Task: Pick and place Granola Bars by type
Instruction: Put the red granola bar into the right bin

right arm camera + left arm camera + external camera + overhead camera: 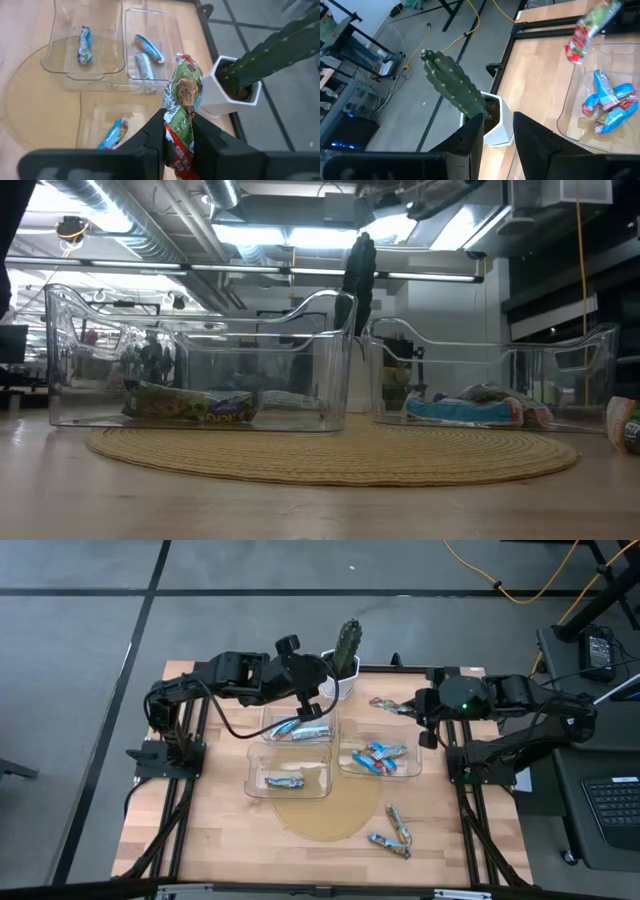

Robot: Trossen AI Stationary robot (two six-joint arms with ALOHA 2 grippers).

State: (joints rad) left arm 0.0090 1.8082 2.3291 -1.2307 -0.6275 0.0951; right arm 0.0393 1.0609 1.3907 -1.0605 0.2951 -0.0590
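Note:
My right gripper (178, 117) is shut on a brownish-green bar (183, 92) with a red end. In the high view my right gripper (408, 710) holds it above the table's far right part, right of the cactus. My left gripper (498, 125) is open and touches nothing; it hovers by the white cactus pot (492, 122), at the far rim of the far-left bin (298, 726). That bin holds silver-blue bars (144, 57). The right bin (380, 758) holds several blue bars (609, 102). One multicoloured bar (190, 405) lies in the near-left bin (288, 776). Two more bars (395, 832) lie flat on the table, near right. My right gripper pinches the brownish-green bar between its two fingers, on its red-printed half (176, 142). The fingers come slanting down from the table's right side and lie along the bar. The bar's green half (383, 704) sticks out past the fingertips toward the cactus, lifted clear of the table.
A tall cactus (347, 645) in a white pot stands at the table's far edge between the arms. A round woven mat (330, 812) lies under the bins. Bare wood shows at the table's near left (200, 830) and far right (395, 730).

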